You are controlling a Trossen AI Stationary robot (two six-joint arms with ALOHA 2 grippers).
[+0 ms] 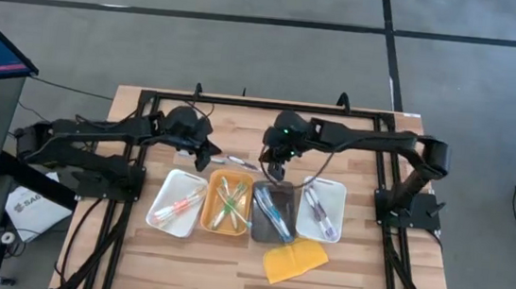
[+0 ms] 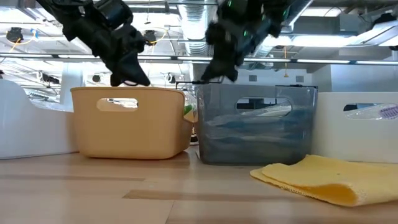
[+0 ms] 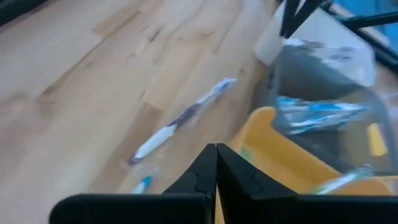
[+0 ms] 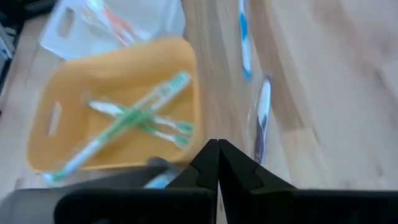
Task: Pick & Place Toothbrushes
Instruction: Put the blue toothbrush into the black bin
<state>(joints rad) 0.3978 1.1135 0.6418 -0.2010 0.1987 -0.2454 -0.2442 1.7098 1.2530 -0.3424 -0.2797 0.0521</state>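
Two loose toothbrushes (image 3: 180, 118) lie flat on the bare table (image 1: 148, 105), just behind the row of trays, near the orange tray's back edge. In the right wrist view they show as one blue-and-white brush (image 4: 244, 37) and one darker brush (image 4: 261, 118), end to end beside the orange tray.

The rest are sorted. Green brushes (image 4: 124, 121) lie crossed in the orange tray (image 1: 229, 201), pink and orange ones in the white tray on the left (image 1: 177, 201), blue ones in the grey tray (image 1: 273, 212), and a few in the white tray on the right (image 1: 321, 208). A yellow cloth pad (image 1: 294, 260) sits in front of the grey tray, touching its near edge.

The left gripper (image 1: 207, 159) hovers over the table behind the leftmost trays, fingers (image 3: 199, 177) pressed together, holding nothing. The right gripper (image 1: 276, 172) hangs above the back edge of the grey tray, fingers (image 4: 239, 177) together too, also empty.

From the low view, both grippers hang above the tray rims, clear of them. The tray walls stand between that camera and the loose brushes.
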